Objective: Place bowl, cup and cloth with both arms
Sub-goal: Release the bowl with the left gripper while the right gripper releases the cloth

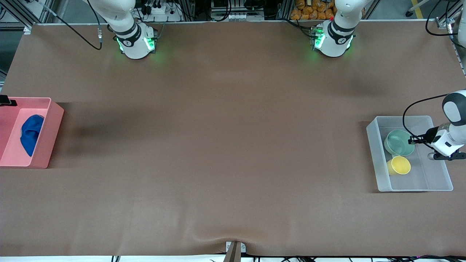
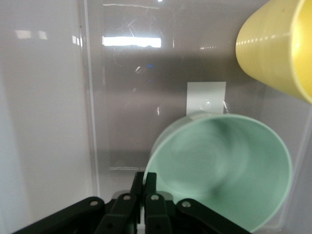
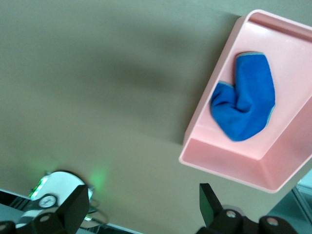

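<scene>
The mint-green bowl (image 1: 399, 142) sits in a clear plastic bin (image 1: 375, 153) at the left arm's end of the table. The yellow cup (image 1: 399, 165) is in the same bin, beside the bowl and nearer the front camera. My left gripper (image 1: 414, 139) is shut on the bowl's rim; the left wrist view shows the fingers (image 2: 138, 183) pinching the rim of the bowl (image 2: 229, 170), with the cup (image 2: 275, 46) close by. The blue cloth (image 1: 31, 133) lies in a pink bin (image 1: 51, 127) at the right arm's end. My right gripper (image 3: 143, 195) is open and empty, high over the table beside the pink bin (image 3: 229, 165) and cloth (image 3: 243, 105).
The brown table (image 1: 225, 145) stretches between the two bins. The arms' green-lit bases (image 1: 136, 43) stand along the table edge farthest from the front camera. A black part (image 1: 7, 100) shows at the picture's edge above the pink bin.
</scene>
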Robot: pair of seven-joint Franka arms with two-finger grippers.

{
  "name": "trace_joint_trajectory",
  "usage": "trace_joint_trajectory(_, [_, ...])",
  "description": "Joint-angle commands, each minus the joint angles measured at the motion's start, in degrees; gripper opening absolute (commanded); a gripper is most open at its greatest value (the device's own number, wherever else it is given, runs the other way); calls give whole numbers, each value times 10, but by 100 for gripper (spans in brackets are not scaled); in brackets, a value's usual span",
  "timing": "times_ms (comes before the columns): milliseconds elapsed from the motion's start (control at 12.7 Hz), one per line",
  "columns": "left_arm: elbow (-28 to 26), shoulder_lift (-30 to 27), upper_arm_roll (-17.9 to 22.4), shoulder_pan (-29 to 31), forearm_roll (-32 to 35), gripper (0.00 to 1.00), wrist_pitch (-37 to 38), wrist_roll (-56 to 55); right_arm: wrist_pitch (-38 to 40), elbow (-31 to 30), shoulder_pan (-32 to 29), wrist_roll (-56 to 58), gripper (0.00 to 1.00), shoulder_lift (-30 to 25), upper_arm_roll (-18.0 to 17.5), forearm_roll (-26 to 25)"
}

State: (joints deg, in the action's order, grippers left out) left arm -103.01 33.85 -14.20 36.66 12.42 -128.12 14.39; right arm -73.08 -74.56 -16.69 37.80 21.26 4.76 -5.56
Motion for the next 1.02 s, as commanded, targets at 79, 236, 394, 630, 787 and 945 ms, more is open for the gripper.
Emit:
trace_joint_trajectory(79, [-14, -9, 1, -13, 17, 89, -13, -16, 64, -1, 87, -169, 100, -67, 0, -14])
trace_joint_trajectory(236, [-10, -18, -7, -15, 17, 100, -10, -26, 76, -3, 125, -249, 100, -90, 0, -10])
trace_joint_trajectory(394, [2, -29, -17, -15, 17, 100, -6, -27, 75, -9, 147, -289, 100, -111, -1, -5])
trace_joint_trajectory(630, [25, -53, -28, -15, 18, 100, 29, -27, 51, -44, 146, -301, 100, -143, 3, 33])
trace_joint_trajectory(787, [62, -55, -43, -14, 17, 100, 88, -27, -32, -142, 134, -301, 100, -211, 3, 55])
trace_joint_trajectory(945, [82, -66, -51, -14, 17, 100, 121, -28, -64, -171, 136, -317, 100, -236, 2, 63])
